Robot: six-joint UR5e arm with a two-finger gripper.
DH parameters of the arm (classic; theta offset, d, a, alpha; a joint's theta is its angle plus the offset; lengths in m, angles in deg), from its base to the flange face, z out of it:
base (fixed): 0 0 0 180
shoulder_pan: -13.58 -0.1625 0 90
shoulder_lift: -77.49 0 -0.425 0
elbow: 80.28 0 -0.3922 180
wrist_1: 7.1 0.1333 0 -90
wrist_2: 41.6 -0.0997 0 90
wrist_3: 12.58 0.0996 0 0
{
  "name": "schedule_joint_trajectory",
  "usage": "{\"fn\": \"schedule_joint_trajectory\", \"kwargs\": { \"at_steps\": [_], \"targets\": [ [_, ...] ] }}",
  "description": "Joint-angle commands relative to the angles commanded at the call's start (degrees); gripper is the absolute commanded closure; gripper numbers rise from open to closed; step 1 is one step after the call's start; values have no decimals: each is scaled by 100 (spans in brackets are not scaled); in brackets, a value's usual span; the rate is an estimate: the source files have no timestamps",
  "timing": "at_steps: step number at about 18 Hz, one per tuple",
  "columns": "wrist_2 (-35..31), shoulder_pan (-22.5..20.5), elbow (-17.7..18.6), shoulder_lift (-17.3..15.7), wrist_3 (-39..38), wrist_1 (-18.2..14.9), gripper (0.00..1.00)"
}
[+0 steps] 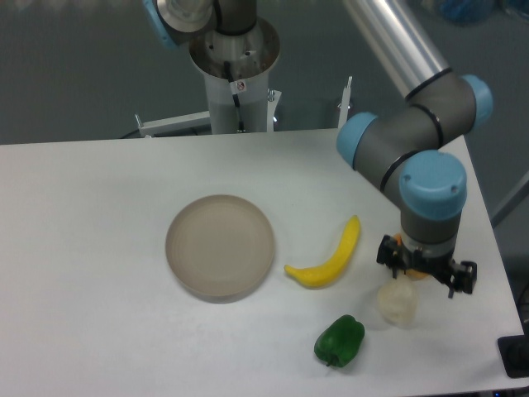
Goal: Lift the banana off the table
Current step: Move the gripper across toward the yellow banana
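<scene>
The yellow curved banana (327, 258) lies flat on the white table (91, 215), right of the round plate. My gripper (427, 266) hangs right of the banana's upper tip, pointing down. It is apart from the banana and stands open, its black fingers (388, 251) spread wide with nothing between them. Nothing covers the banana.
A round beige plate (220, 246) sits left of the banana. A green pepper (340, 340) lies near the front edge. A pale lumpy object (397, 303) rests just below the gripper, with a bit of orange showing behind the fingers. The table's right edge is close to the gripper.
</scene>
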Motion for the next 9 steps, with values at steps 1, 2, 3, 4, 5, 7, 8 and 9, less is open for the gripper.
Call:
{"fn": "schedule_joint_trajectory", "kwargs": {
  "at_steps": [1, 2, 3, 4, 5, 7, 8, 9],
  "targets": [
    [26, -18, 140, -79, 106, -26, 0],
    [35, -53, 281, -132, 168, -61, 0],
    [35, -53, 378, -141, 247, -79, 0],
    [44, -53, 449, -202, 300, -105, 0],
    [53, -53, 536, -247, 327, -158, 0],
    [70, -36, 808, -256, 327, -115, 0],
    [79, -35, 888, -273, 336, -106, 0],
    [88, -27, 941, -308, 336, -106, 0]
  ]
}}
